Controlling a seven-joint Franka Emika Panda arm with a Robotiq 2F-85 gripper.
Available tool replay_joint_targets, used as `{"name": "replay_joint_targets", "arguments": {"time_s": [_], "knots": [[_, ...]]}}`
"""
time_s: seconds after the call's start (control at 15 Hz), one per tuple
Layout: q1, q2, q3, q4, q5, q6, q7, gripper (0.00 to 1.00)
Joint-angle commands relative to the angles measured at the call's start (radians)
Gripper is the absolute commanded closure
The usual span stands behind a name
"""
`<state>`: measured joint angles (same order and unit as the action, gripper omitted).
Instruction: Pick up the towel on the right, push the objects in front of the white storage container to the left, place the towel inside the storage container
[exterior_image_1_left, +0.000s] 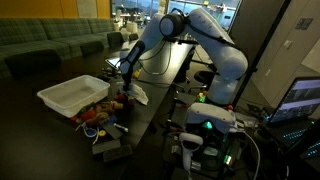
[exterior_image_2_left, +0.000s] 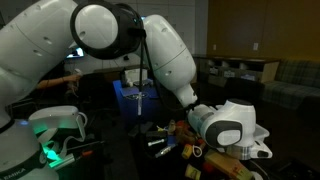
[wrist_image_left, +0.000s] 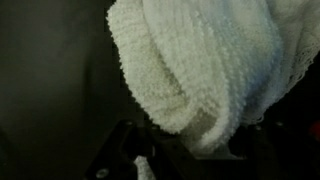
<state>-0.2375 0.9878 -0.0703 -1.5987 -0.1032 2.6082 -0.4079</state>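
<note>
- The gripper (exterior_image_1_left: 128, 84) was closed tight on the towel (wrist_image_left: 200, 70), whose bunched white folds filled the wrist view.
- In an exterior view it hung just right of the white storage container (exterior_image_1_left: 60, 98), over the dark tabletop (exterior_image_1_left: 150, 122).
- The colourful objects (exterior_image_1_left: 100, 113) lay clustered beside the container's near right corner.

Towel (wrist_image_left: 200, 70), between fingers (wrist_image_left: 120, 148): looped terry cloth, matt, rough. Bin (exterior_image_1_left: 62, 95), near fingers: smooth white plastic. Arm (exterior_image_1_left: 215, 45): glossy white shell.
</note>
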Motion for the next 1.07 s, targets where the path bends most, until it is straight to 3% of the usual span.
{"name": "replay_joint_targets", "arguments": {"time_s": [0.0, 1.0], "knots": [[0.018, -0.013, 0.01, -0.018, -0.028, -0.031, 0.02, 0.97], [0.121, -0.113, 0.072, -0.178, 0.033, -0.022, 0.241, 0.97]]}}
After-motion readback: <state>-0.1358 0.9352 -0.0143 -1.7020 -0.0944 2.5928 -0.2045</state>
